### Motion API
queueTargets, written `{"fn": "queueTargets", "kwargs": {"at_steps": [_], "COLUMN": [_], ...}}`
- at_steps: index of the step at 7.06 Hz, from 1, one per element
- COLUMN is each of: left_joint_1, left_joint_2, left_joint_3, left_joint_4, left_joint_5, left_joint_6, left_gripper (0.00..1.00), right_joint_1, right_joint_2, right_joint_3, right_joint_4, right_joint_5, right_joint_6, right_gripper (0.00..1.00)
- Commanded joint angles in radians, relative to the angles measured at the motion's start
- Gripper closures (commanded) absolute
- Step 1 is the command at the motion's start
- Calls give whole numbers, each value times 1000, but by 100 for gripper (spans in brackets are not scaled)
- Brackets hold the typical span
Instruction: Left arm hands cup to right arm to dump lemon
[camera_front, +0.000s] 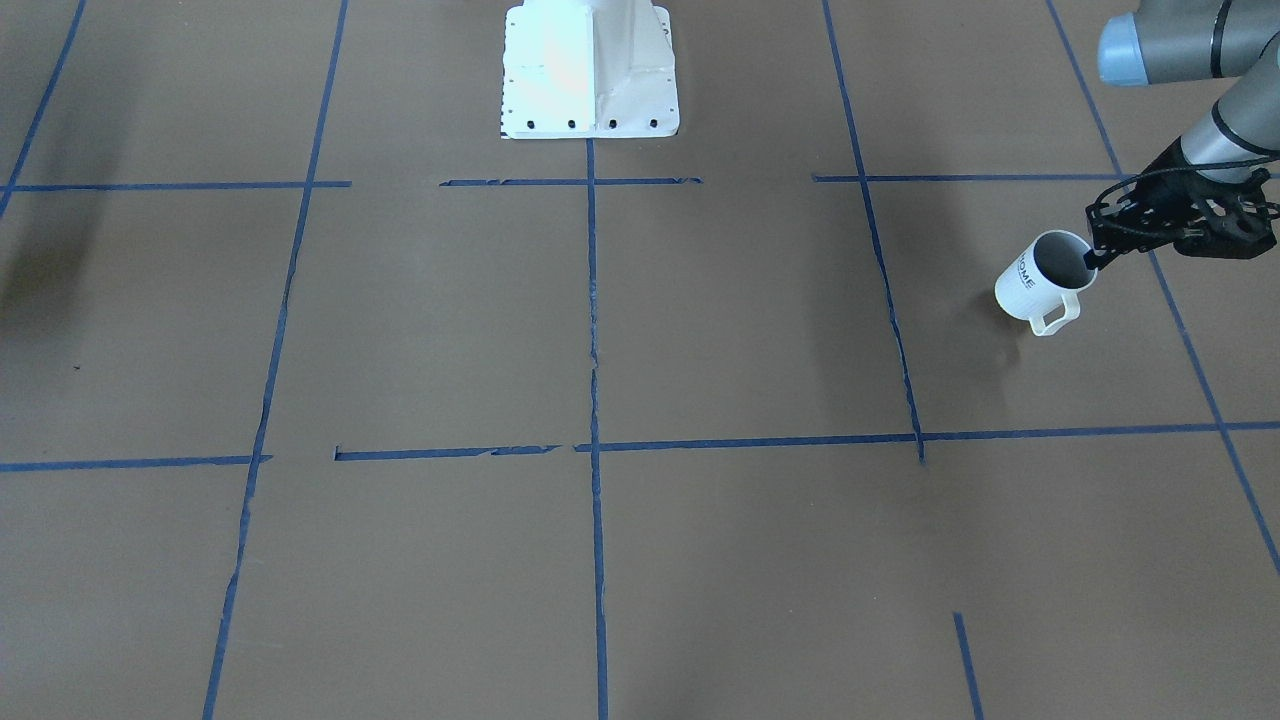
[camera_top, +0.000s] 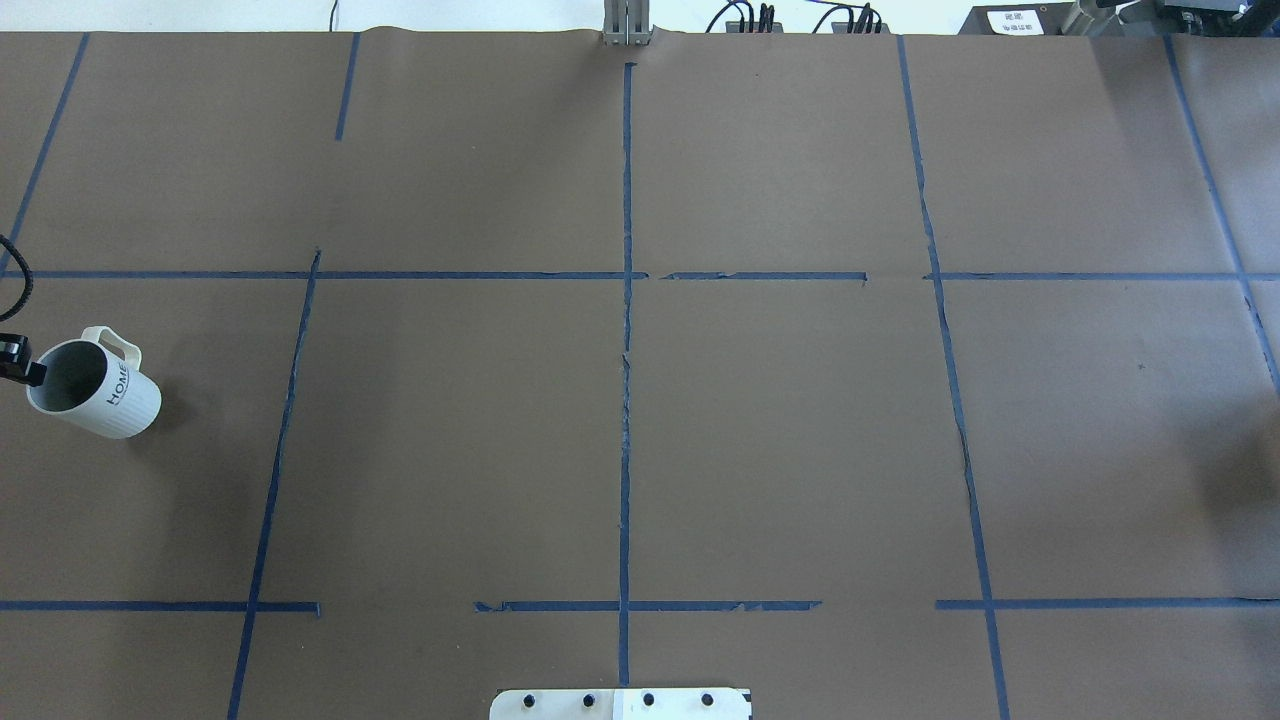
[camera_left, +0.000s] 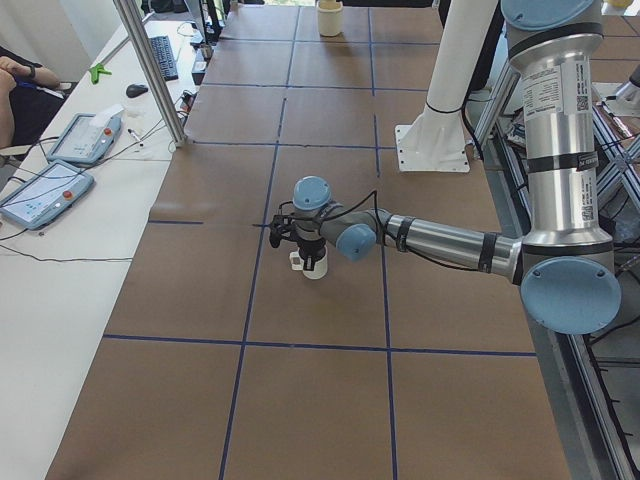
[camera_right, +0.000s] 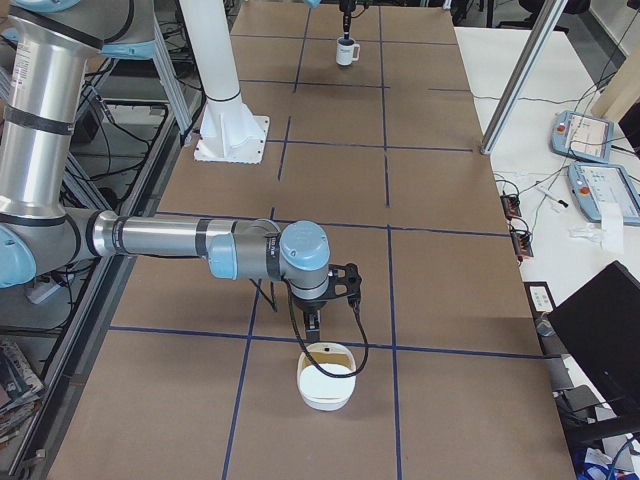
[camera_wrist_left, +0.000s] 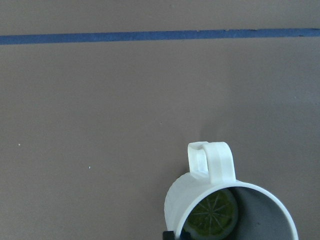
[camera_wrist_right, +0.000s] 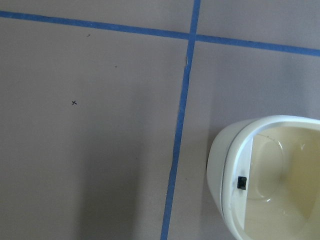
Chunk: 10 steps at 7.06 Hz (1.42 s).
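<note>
The cup (camera_front: 1035, 285) is a white mug with dark lettering and a loop handle, far out on my left side of the table. It hangs tilted, with its shadow on the brown paper beneath. My left gripper (camera_front: 1092, 262) is shut on its rim, one finger inside the mouth. The left wrist view looks down into the cup (camera_wrist_left: 225, 210), where the lemon (camera_wrist_left: 211, 215) lies as a yellow-green round at the bottom. My right gripper (camera_right: 316, 322) hovers just above a cream bowl (camera_right: 325, 378); I cannot tell whether it is open or shut.
The cream bowl (camera_wrist_right: 270, 185) sits beside a blue tape line (camera_wrist_right: 180, 125) at my right end. The white robot pedestal (camera_front: 590, 70) stands mid-table at my edge. A side table with teach pendants (camera_left: 45, 190) and a metal post (camera_left: 150, 70) borders the far side.
</note>
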Motion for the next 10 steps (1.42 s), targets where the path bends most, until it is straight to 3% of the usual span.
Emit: {"fn": "queueTargets", "kwargs": {"at_steps": [1, 3, 4, 6, 9, 10], "left_joint_1": [-26, -18, -15, 49, 129, 152], "left_joint_2": [-77, -197, -305, -461, -625, -668], "left_joint_3": [-57, -56, -59, -44, 33, 62], "left_joint_4": [91, 160, 294, 421, 422, 421], "left_joint_5": [2, 5, 5, 10, 11, 10], "left_joint_6": [-82, -303, -359, -474, -686, -733], "left_gripper": [100, 100, 100, 100, 100, 100], "right_joint_1": [-4, -80, -158, -341, -565, -656], "right_joint_2": [0, 27, 99, 263, 531, 611], "right_joint_3": [3, -13, -22, -25, -62, -63], "right_joint_4": [150, 370, 417, 442, 442, 442], "right_joint_5": [26, 34, 39, 33, -1, -103], "right_joint_6": [-1, -2, -1, 129, 183, 241], "right_gripper": [2, 6, 6, 1, 1, 1]}}
